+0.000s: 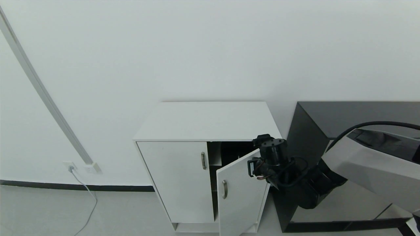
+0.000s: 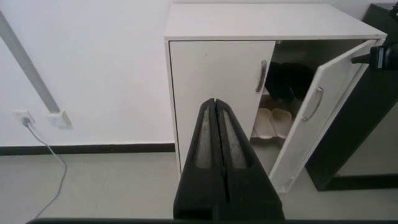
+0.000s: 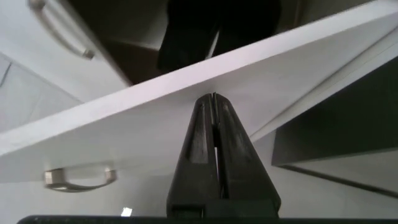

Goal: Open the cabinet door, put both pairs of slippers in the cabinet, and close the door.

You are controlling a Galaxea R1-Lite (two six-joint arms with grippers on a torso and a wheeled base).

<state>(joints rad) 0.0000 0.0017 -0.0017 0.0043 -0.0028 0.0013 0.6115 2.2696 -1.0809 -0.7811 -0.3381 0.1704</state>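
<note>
The white cabinet [image 1: 203, 121] stands against the wall with its left door [image 1: 177, 180] closed and its right door [image 1: 241, 196] swung partly outward. Inside, a beige pair of slippers [image 2: 273, 122] lies on the lower shelf and a dark pair [image 2: 289, 81] sits above it. My right gripper [image 3: 214, 99] is shut, its tips pressed against the outer face of the open door [image 3: 186, 118], just below its top edge, toward the hinge side. My left gripper [image 2: 215, 106] is shut with nothing in it, held in front of the cabinet and apart from it.
A black cabinet [image 1: 344, 114] stands directly right of the white one, close to the open door's swing. A wall socket with a cable [image 1: 70, 167] and a slanted grey wall strip [image 1: 42, 91] are on the left. Bare floor [image 1: 65, 213] lies left of the cabinet.
</note>
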